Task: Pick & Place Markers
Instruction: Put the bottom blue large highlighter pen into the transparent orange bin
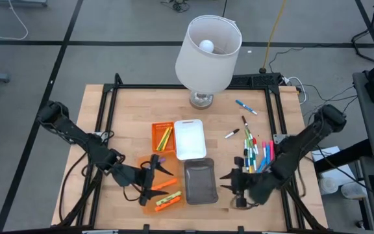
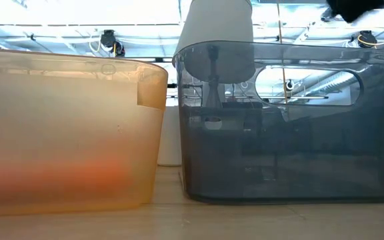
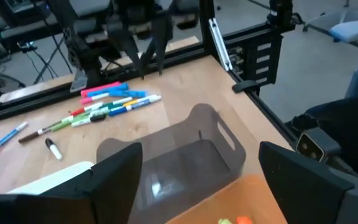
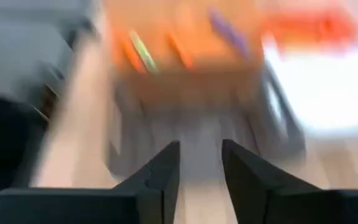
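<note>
Several markers (image 1: 255,156) lie in a loose pile on the table's right side, also seen in the left wrist view (image 3: 110,102). Two orange markers (image 1: 166,193) lie in the near orange tray (image 1: 149,203). Others lie in the far orange tray (image 1: 163,136). My left gripper (image 1: 156,175) hovers over the near orange tray's middle, open wide (image 3: 197,152) with nothing between its fingers. My right gripper (image 1: 228,182) stands just right of the grey tray (image 1: 200,181). Its fingers (image 4: 201,146) are a narrow gap apart, and no marker shows between them.
A white tray (image 1: 190,138) lies between the far orange tray and the pile. A table lamp (image 1: 208,49) stands at the far edge. Single markers (image 1: 245,107) (image 1: 232,133) lie far right. The low view shows the orange tray wall (image 2: 65,133) and the grey one (image 2: 285,120) close up.
</note>
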Controlling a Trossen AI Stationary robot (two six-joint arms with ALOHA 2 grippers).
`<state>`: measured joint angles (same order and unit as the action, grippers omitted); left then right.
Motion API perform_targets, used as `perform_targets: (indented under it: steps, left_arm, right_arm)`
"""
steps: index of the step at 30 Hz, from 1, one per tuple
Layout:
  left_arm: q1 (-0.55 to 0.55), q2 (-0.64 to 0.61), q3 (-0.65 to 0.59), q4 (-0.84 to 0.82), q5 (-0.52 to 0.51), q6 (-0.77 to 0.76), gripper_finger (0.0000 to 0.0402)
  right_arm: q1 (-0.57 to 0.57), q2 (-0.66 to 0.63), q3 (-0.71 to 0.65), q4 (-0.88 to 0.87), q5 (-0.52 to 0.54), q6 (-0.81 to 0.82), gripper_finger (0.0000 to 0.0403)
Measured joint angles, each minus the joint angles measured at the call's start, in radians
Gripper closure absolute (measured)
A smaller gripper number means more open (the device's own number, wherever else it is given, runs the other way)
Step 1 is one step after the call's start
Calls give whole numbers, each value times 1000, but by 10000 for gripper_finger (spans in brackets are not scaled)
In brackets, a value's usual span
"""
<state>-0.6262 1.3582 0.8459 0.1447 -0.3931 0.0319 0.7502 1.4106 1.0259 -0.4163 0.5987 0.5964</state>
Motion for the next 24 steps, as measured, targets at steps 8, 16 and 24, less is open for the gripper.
perform_targets:
  steps: [8, 16, 24]
  left_arm:
    - [31, 0, -1, -54, 2, -64, 89]
    - [82, 0, -1, -57, 2, -97, 74]
    - [103, 0, -1, -64, 2, -98, 77]
  right_arm:
    - [-28, 173, 26, -709, -426, 788, 357]
    - [-7, 106, -152, -878, -679, 910, 373]
    - [-21, 44, -299, -840, -657, 990, 379]
